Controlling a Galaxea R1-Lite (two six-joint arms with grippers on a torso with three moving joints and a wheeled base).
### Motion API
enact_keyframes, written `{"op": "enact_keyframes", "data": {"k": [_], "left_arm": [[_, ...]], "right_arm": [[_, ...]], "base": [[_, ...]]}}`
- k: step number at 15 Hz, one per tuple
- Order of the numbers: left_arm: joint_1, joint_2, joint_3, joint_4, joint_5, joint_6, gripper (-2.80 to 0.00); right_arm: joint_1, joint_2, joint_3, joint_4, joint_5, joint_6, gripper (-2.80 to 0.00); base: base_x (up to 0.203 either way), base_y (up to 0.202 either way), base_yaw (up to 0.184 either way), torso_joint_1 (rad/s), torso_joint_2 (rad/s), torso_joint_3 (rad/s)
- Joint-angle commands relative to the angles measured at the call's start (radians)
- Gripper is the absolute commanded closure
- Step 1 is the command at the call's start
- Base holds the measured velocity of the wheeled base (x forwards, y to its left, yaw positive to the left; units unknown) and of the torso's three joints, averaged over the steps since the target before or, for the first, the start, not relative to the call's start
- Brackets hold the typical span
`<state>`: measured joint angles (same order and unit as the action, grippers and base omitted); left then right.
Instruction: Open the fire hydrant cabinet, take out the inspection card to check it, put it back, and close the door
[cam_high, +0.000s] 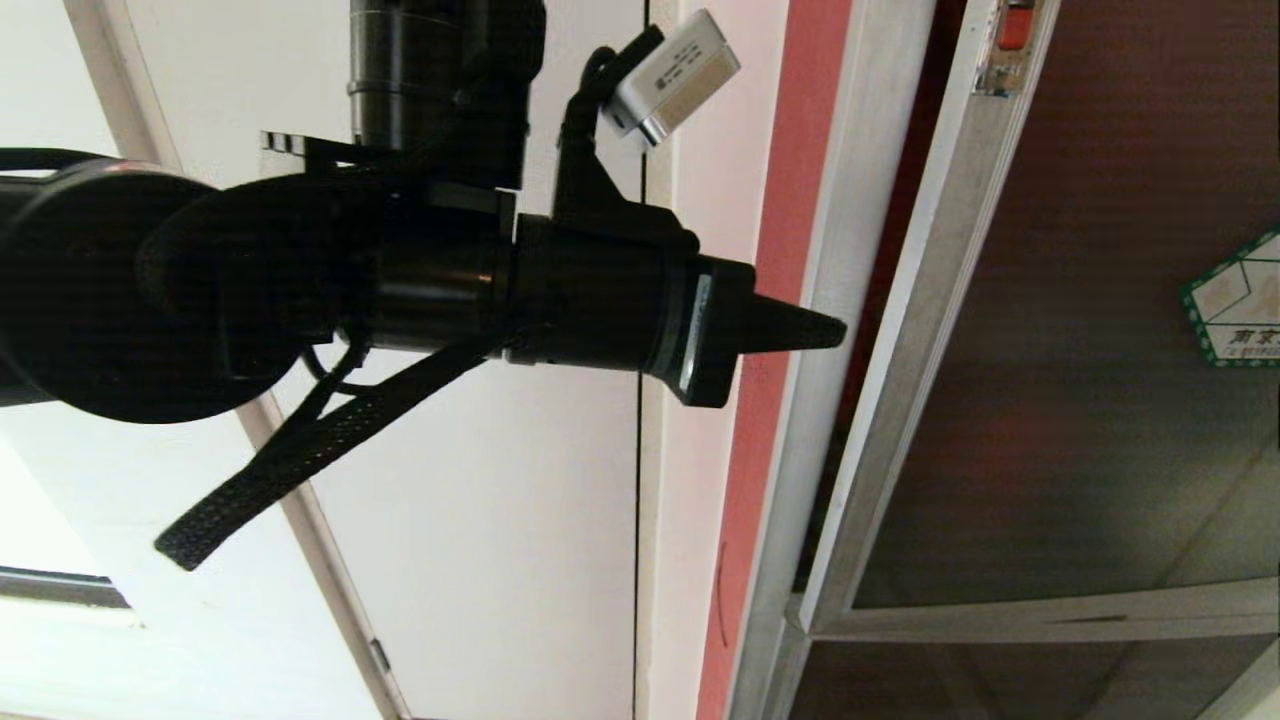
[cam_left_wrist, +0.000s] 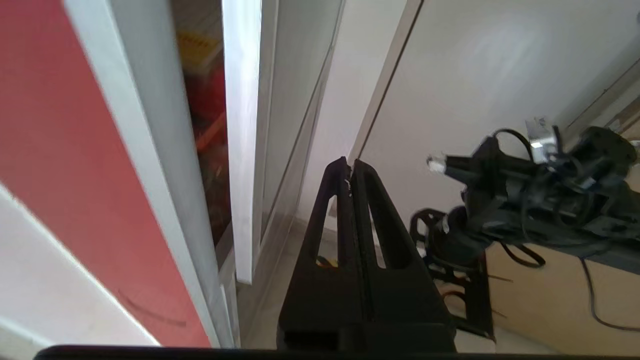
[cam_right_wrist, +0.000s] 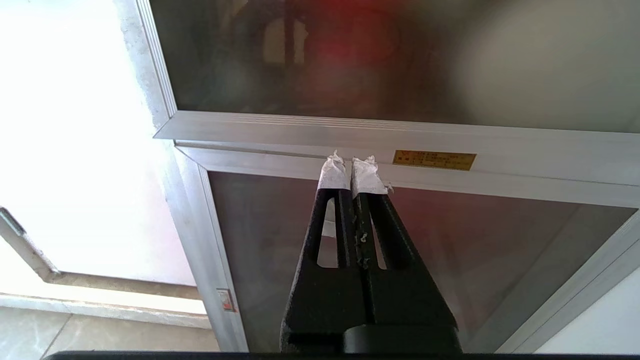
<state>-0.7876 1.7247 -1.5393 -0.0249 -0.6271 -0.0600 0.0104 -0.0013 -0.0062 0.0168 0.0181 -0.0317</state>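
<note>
Standing slightly ajar, the silver-framed dark tinted glass door (cam_high: 1080, 400) leaves a narrow gap along its latch edge, through which the red interior of the tall silver metal-framed fire hydrant cabinet (cam_left_wrist: 210, 150) shows. The gap looks too slim for an arm, so the door probably needs swinging wider before anything can be reached. The red painted wall strip (cam_high: 770, 300) and the plain white wall panel (cam_high: 480, 520) flank the frame on the hinge-free side, leaving little room to approach. The left gripper (cam_high: 835, 330) is level with its fingers pressed together and empty, its tip just beside the frame edge, seemingly to slip into the gap as a wedge. The right gripper (cam_right_wrist: 352, 172) is likewise closed, empty, parked facing the lower glass panel (cam_right_wrist: 450, 250). A yellowish patch inside may be the inspection card; I cannot tell. The small red latch (cam_high: 1015, 25) sits on the door's edge.
</note>
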Motion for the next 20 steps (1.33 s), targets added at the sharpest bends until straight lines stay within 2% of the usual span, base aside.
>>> {"op": "enact_keyframes", "data": {"k": [1,5,8,13,20], "left_arm": [[-0.010,0.055,-0.032,-0.014,0.004,-0.001,0.00],[-0.010,0.142,-0.123,-0.017,0.015,0.000,0.00],[-0.023,0.195,-0.180,-0.018,0.110,0.002,0.00],[-0.024,0.253,-0.226,-0.020,0.160,0.038,0.00],[-0.024,0.309,-0.300,-0.018,0.177,0.039,0.00]], "right_arm": [[0.000,0.001,0.000,0.000,0.000,-0.001,0.00],[0.000,0.001,0.000,0.000,0.000,-0.001,0.00],[0.000,0.001,0.000,0.000,0.000,-0.001,0.00],[0.000,0.001,0.000,0.000,0.000,-0.001,0.00],[0.000,0.001,0.000,0.000,0.000,-0.001,0.00]], "base": [[0.000,0.000,0.000,0.000,0.00,0.000],[0.000,0.000,0.000,0.000,0.00,0.000],[0.000,0.000,0.000,0.000,0.00,0.000],[0.000,0.000,0.000,0.000,0.00,0.000],[0.000,0.000,0.000,0.000,0.00,0.000]]}}
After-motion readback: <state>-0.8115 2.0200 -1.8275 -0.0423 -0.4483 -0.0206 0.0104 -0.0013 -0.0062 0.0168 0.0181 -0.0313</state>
